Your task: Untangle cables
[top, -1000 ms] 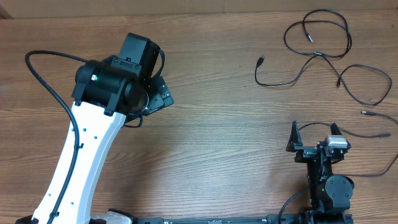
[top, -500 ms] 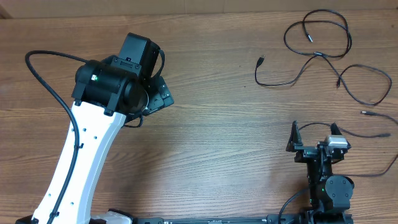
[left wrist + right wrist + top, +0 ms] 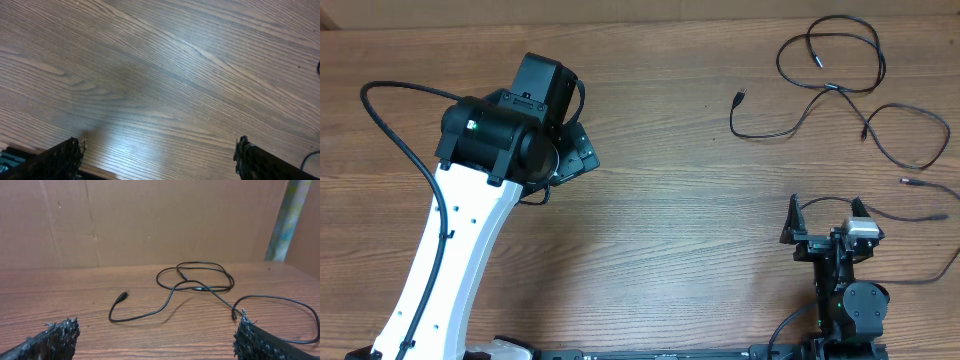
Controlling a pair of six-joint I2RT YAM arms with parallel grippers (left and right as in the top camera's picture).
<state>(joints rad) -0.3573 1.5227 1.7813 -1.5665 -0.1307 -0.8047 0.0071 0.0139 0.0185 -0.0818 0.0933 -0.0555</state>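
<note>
Sprawling in loose loops, your cables (image 3: 830, 88) lie at the far right of the desk (image 3: 670, 230), touched by nothing. Your right end effector (image 3: 157, 335) sits near them, jaws wide apart and empty. Your left end effector (image 3: 159, 152) hangs over bare wood, well apart from them, also spread wide and empty.
</note>
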